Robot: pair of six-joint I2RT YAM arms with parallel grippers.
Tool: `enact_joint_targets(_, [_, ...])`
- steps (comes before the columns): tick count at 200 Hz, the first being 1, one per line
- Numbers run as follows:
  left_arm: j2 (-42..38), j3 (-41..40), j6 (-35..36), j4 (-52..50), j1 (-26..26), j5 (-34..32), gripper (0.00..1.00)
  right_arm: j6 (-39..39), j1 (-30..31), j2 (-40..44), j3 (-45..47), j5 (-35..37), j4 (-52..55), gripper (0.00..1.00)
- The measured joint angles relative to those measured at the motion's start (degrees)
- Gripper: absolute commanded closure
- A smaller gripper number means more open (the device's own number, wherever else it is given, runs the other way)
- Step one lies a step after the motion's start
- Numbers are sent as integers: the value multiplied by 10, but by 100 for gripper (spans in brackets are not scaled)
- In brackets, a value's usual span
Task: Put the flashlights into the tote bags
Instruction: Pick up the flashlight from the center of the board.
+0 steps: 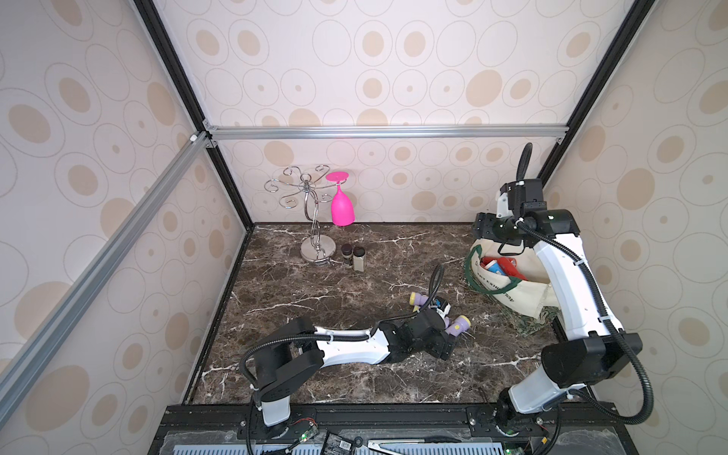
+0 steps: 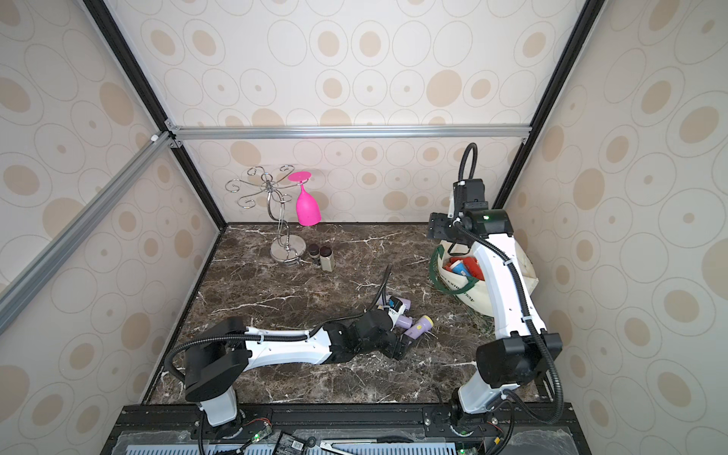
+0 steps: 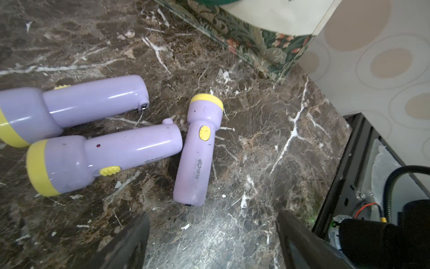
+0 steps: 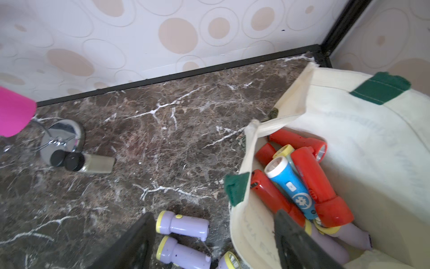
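Three lilac flashlights lie on the marble bench, two side by side, the third touching one's tail. Inside the cream tote bag lie red flashlights and a blue flashlight. The left gripper hovers near the third, wide and empty; the right gripper, also wide and empty, hangs above the bag's rim.

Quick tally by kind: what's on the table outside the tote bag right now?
Lilac flashlights: 3
Dark-capped jars: 2
Wire rack: 1
Pink glass, hanging on the rack: 1
Total: 7
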State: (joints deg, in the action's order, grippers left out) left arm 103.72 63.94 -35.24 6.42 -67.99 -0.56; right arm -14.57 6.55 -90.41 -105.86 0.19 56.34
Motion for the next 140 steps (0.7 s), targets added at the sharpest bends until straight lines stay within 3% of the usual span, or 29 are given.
enact_joint_targets(69, [83, 64, 19, -18, 0, 6, 17, -20, 61, 116, 101, -27, 20, 18])
enact_joint_targets(140, [144, 97, 23, -26, 0, 12, 24, -34, 68, 155, 105, -59, 40, 17])
